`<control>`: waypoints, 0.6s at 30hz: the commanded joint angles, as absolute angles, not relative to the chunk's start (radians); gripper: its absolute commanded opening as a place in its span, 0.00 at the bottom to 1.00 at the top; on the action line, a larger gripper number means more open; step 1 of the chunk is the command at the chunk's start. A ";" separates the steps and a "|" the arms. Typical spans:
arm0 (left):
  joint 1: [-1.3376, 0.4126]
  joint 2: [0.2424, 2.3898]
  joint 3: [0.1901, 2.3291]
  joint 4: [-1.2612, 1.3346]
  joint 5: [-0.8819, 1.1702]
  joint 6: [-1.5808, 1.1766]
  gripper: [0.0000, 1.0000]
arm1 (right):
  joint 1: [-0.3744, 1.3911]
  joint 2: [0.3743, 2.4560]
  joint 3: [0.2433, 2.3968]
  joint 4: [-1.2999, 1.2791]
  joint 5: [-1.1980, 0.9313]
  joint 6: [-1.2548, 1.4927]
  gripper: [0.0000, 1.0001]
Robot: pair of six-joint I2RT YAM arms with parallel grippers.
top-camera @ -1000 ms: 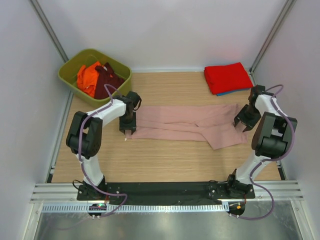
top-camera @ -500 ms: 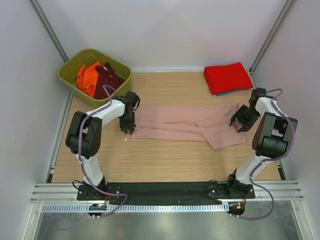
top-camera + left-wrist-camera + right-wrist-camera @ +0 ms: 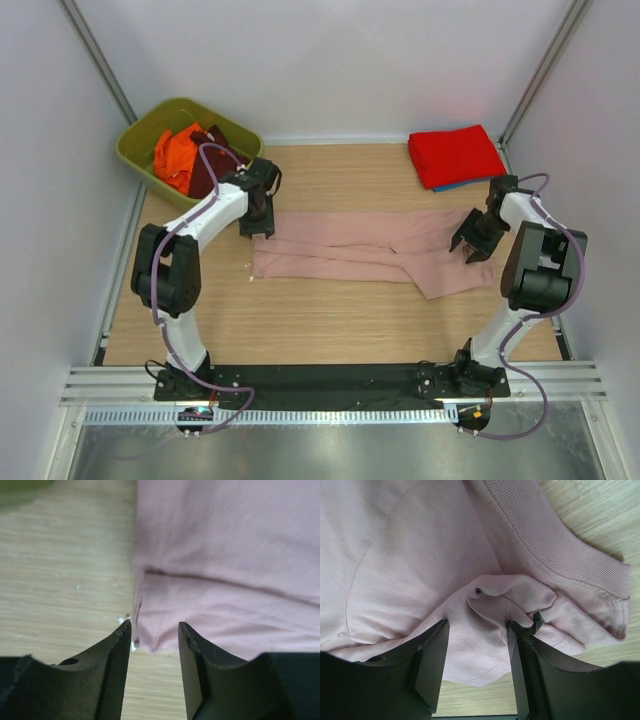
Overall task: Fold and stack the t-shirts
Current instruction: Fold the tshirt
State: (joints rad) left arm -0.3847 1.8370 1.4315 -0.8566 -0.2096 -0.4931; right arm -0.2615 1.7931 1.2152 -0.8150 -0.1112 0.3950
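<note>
Left fingers (image 3: pixel 110 675): spread, holding nothing, tips poised over the end edge of the pink tee (image 3: pixel 350 250), where its layers overlap. Right fingers (image 3: pixel 432 665): likewise spread and empty, straddling a bunched pleat (image 3: pixel 510 597) beside the ribbed collar (image 3: pixel 555 555).

The pink tee lies as a long strip across the middle of the desk (image 3: pixel 330 310), with a flap jutting toward the lower right. A folded red tee (image 3: pixel 455 152) sits on a blue one (image 3: pixel 455 186) at the upper right. Orange (image 3: pixel 175 150) and maroon (image 3: pixel 215 165) tees wait in the bin (image 3: pixel 135 150) at the upper left.

Step in hand, as judged: halving the strip. Each pair should close on every layer at its end. The pleat is best flattened first, or it may be folded in as a lump. The flap should be tucked before the ends meet.
</note>
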 commanded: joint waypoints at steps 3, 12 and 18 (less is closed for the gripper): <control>-0.374 1.949 1.519 -0.850 -0.235 -0.480 0.39 | -0.262 1.798 1.256 -0.808 -0.104 0.379 0.56; -0.359 1.994 1.565 -0.859 -0.242 -0.474 0.37 | -0.262 1.812 1.282 -0.816 -0.110 0.371 0.55; -0.356 2.008 1.566 -0.856 -0.247 -0.472 0.40 | -0.262 1.818 1.279 -0.815 -0.110 0.373 0.55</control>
